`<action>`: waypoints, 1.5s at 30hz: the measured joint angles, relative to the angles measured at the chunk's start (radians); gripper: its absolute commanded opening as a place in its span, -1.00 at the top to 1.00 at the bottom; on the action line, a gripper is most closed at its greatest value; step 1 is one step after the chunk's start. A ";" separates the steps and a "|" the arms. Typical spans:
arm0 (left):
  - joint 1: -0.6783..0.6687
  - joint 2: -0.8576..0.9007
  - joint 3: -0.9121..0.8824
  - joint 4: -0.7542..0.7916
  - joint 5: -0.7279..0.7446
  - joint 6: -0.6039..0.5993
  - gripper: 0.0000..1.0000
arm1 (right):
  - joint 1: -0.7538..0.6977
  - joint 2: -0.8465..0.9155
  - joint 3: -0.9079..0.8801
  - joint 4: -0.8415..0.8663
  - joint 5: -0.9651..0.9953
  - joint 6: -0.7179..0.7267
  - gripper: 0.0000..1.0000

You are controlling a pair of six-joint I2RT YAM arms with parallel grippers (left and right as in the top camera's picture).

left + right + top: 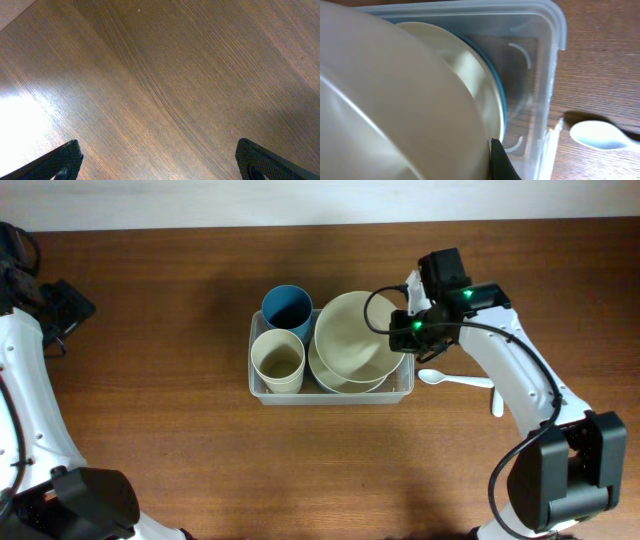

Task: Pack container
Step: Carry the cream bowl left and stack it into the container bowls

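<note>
Cream and very large, the upper bowl [395,105] is filling the 9 o'clock half of the right wrist view, and one black finger [501,162] is pressing against its rim at 6 o'clock. Seen from overhead, the right gripper [405,332] is clamping that rim at the bowl's 3 o'clock edge, jaws closed tight on it, and the bowl is hanging tilted.

In the overhead view the container [330,398] is lying at the middle of the table [150,430], long side running from 9 to 3 o'clock. Its clear wall and rounded corner are showing at 1 o'clock in the right wrist view. The tilted bowl is held in the air above a lower cream bowl [345,383] in the 3 o'clock half. A thin blue edge [496,82] is showing around that lower bowl; whether it is a separate bowl cannot be told. In the 9 o'clock half, a blue cup [287,308] is standing upright at 12 o'clock and a cream cup [277,362] is standing upright at 6 o'clock, the two touching.

Outside the container, a white spoon [455,380] is lying on the wood just beside the 3 o'clock wall, bowl end toward the container.

Well apart, toward 9 o'clock, the left gripper [160,164] is hanging over bare wood with its fingertips spread wide, grasping nothing.
</note>
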 measured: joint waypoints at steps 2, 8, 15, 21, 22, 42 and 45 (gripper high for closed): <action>0.000 0.000 0.000 0.000 0.000 0.000 -1.00 | 0.001 0.000 0.000 -0.003 0.018 0.001 0.86; 0.000 0.000 0.000 0.000 0.000 0.000 -1.00 | 0.002 0.000 0.000 -0.016 0.044 0.003 0.87; 0.000 0.000 0.000 0.000 0.000 0.000 -1.00 | 0.036 0.000 0.000 -0.016 0.051 0.003 0.86; 0.000 0.000 0.000 0.000 0.000 0.000 -0.99 | 0.052 0.010 0.000 -0.021 0.060 0.003 0.86; 0.000 0.000 0.000 0.000 0.000 0.000 -1.00 | 0.052 0.018 0.000 -0.024 0.061 0.003 0.85; 0.000 0.000 0.000 0.000 0.000 0.000 -1.00 | 0.060 0.068 0.055 -0.087 0.061 0.008 0.21; 0.000 0.000 0.000 0.000 0.000 0.000 -1.00 | 0.060 0.070 0.151 -0.165 0.061 0.000 0.21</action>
